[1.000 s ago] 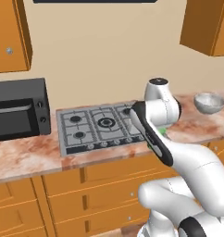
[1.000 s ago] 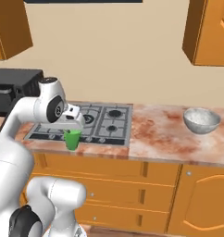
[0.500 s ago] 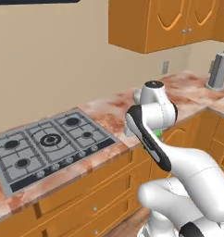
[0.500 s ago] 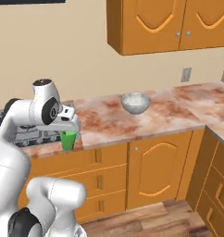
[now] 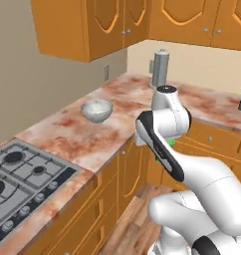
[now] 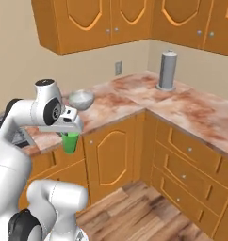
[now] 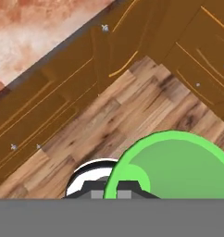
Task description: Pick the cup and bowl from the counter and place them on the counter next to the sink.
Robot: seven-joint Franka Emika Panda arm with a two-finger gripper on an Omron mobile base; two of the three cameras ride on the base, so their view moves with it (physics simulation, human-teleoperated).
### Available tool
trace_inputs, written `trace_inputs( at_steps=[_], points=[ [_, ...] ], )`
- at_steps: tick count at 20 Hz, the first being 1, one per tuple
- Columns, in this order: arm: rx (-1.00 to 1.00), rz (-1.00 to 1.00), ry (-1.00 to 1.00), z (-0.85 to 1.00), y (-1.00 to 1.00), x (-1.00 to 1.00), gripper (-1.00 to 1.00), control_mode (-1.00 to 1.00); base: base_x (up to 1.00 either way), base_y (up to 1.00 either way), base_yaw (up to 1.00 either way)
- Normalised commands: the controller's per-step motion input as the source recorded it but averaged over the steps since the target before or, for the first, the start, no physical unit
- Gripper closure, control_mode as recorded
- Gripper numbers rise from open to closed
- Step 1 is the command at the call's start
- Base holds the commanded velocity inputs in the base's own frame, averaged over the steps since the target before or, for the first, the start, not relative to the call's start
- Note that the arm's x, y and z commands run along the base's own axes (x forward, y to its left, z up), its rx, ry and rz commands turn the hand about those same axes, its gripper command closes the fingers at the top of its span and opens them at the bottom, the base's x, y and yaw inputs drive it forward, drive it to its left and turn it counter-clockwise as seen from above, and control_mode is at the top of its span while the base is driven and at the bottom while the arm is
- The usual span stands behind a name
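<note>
A green cup [image 6: 70, 141] hangs in my gripper [image 6: 69, 135], which is shut on its rim. In the hand view the cup [image 7: 178, 167] is over the wooden floor, in front of the cabinet fronts and off the counter edge. A sliver of the green cup [image 5: 170, 143] peeks out behind the arm in the left base view. The silver-grey bowl [image 5: 96, 110] [image 6: 81, 99] stands upright on the pink marbled counter [image 5: 80, 142] [image 6: 186, 106], behind and beyond the gripper. The sink is out of view.
A tall grey cylinder [image 5: 160, 68] [image 6: 167, 70] stands on the counter near its inner corner. The stove [image 5: 15, 179] lies at the left. Orange cabinets run below and above the L-shaped counter. Wooden floor [image 6: 134, 207] spreads in front.
The whole picture has swung: the base moved, so the stove slid left and the counter's corner came into view. The cup stays in the shut gripper.
</note>
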Motion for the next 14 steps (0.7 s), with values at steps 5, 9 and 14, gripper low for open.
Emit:
trace_inputs(
  at_steps=[5, 9, 14],
  points=[
    [0.00, 0.00, 0.00, 0.00, 0.00, 0.00, 1.00, 1.00, -0.06, -0.39, -0.60],
    [0.00, 0.00, 0.00, 0.00, 0.00, 0.00, 1.00, 1.00, 0.00, -0.22, -0.72],
    [0.00, 0.00, 0.00, 0.00, 0.00, 0.00, 1.00, 1.00, 0.00, -0.08, -0.82]
  ],
)
